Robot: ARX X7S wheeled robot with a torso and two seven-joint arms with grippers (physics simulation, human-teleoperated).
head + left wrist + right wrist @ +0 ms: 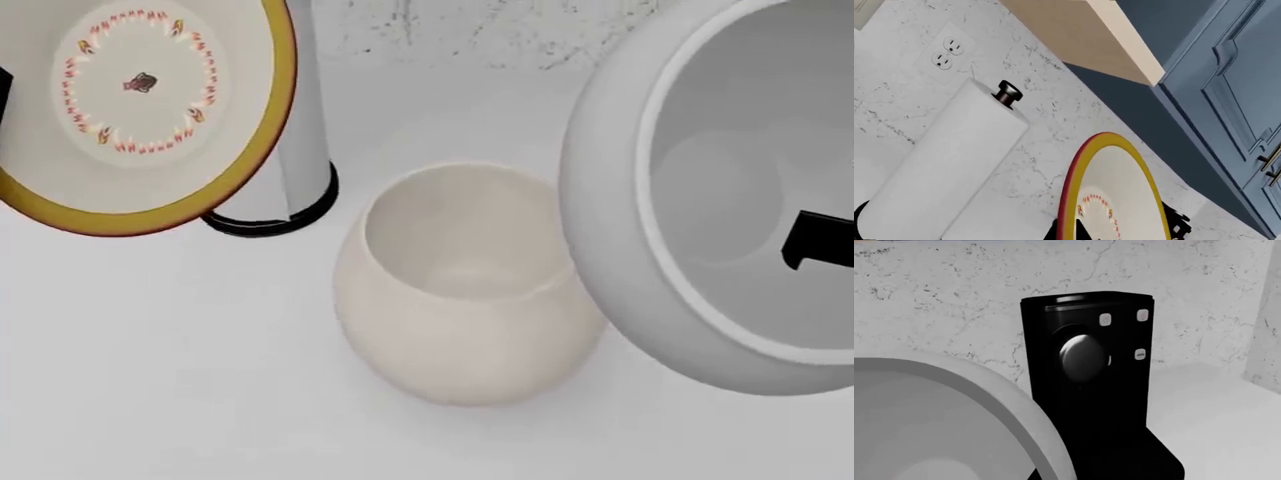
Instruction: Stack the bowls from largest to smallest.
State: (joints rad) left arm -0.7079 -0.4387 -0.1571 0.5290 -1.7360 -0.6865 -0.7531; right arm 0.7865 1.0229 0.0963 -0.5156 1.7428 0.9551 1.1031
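The round-bellied cream bowl (461, 285) stands upright on the white counter, in the middle of the head view. Up at the left, the shallow white bowl (140, 100) with the yellow rim and red-dotted ring hangs tilted in the air. My left gripper (1069, 231) is shut on its rim (1066, 210), one finger on each side. At the right, the pale grey bowl (694, 190) is lifted and tipped toward me. My right gripper (1047, 472) is shut on its rim (1024, 410), with one black finger (817, 240) showing inside the bowl.
A white paper-towel roll (941, 165) on a black base (274, 222) stands behind the cream bowl, partly hidden by the shallow bowl. A black coffee machine (1087, 385) stands by the marble wall. Blue cabinets (1227, 100) and a wall outlet (947, 52) show in the left wrist view.
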